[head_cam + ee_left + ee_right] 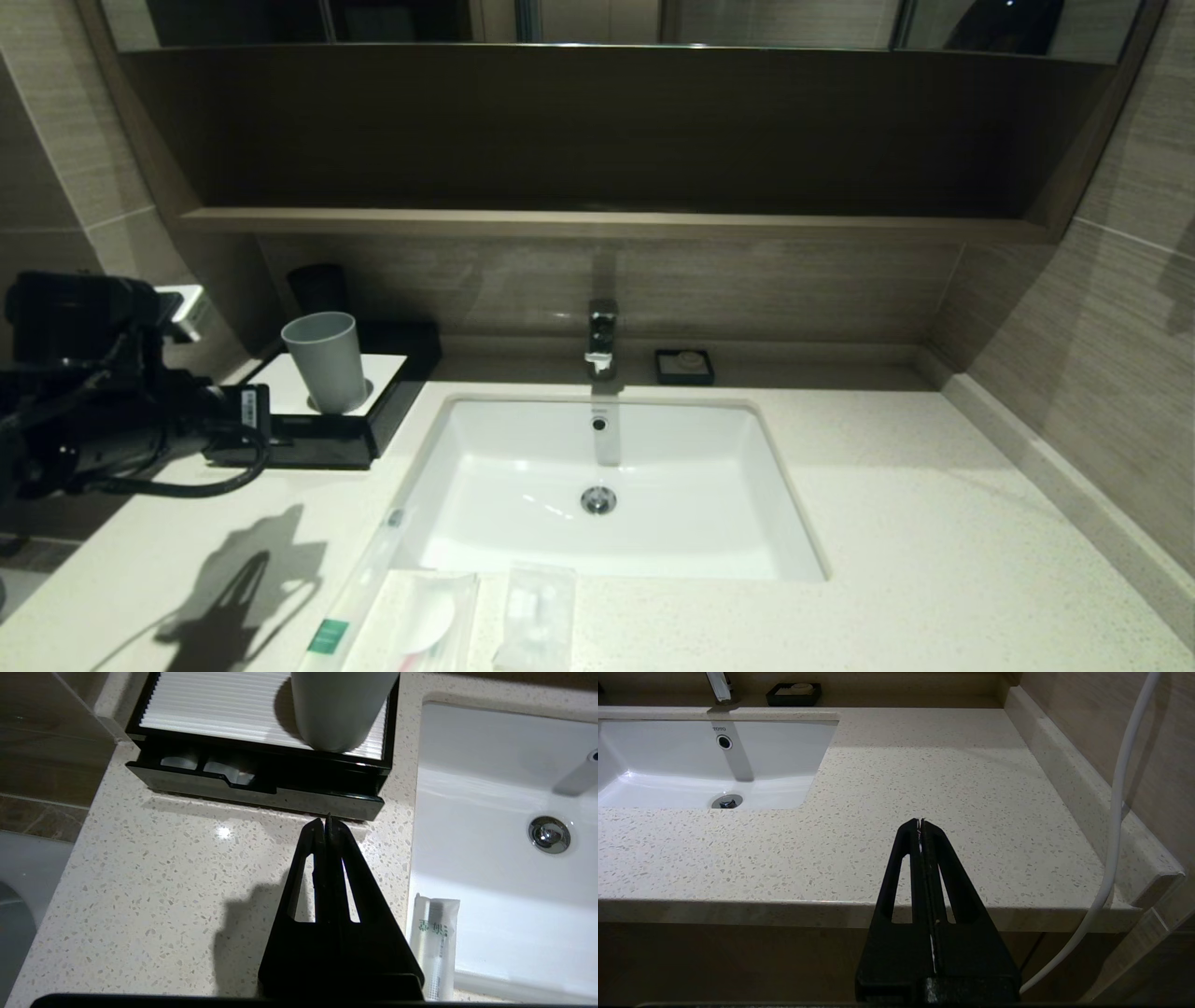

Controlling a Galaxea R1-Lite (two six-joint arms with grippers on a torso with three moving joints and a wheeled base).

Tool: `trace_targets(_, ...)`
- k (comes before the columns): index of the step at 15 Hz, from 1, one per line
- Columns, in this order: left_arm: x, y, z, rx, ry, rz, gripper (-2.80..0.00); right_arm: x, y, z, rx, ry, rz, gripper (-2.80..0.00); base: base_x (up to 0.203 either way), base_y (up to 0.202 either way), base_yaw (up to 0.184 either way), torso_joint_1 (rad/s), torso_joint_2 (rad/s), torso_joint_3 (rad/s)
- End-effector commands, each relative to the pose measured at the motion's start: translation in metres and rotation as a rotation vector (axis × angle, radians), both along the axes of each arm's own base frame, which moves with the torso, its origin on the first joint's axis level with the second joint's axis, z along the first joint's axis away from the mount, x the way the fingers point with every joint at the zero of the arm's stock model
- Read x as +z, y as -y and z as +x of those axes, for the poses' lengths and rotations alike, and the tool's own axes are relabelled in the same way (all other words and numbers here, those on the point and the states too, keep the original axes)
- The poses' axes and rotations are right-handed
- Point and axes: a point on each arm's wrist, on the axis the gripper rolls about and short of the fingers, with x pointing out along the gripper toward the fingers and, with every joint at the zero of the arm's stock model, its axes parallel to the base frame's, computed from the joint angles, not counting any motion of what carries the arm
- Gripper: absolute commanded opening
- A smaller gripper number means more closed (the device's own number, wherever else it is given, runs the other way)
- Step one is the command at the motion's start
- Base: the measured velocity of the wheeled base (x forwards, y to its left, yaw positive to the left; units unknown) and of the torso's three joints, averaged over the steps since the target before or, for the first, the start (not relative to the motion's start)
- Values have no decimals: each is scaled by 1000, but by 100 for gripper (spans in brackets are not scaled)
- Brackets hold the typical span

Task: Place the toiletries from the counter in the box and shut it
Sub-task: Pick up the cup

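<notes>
Left wrist view: left gripper (327, 823) pinched together, empty, just short of the glossy black box (261, 791), drawer slightly out. Ribbed white top under a smooth grey cup (338, 709). Speckled stone counter (934, 523), broad bare stretch right of the sink (523, 485). Crinkly clear toiletries (439, 616) at the near edge, left of centre. Right gripper (920, 823) pressed together, empty, over the near-right edge.
</notes>
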Motion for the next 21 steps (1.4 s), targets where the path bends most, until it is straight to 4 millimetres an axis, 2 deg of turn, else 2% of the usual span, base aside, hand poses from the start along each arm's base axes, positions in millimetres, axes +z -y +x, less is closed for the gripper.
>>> trace_targets(1, -7, 9, 2, -31, -25, -2, -280, 0, 0, 0, 0, -1, -1, -280, 0, 0, 0, 0, 0, 0)
trace_targets(12, -28, 11, 20, 3, -22, 28, -280, 0, 0, 0, 0, 0, 0, -280, 0, 0, 0, 0, 0, 0)
trace_targets(21, -39, 8, 27, 18, -21, 23, -280, 0, 0, 0, 0, 0, -1, -280, 0, 0, 0, 0, 0, 0)
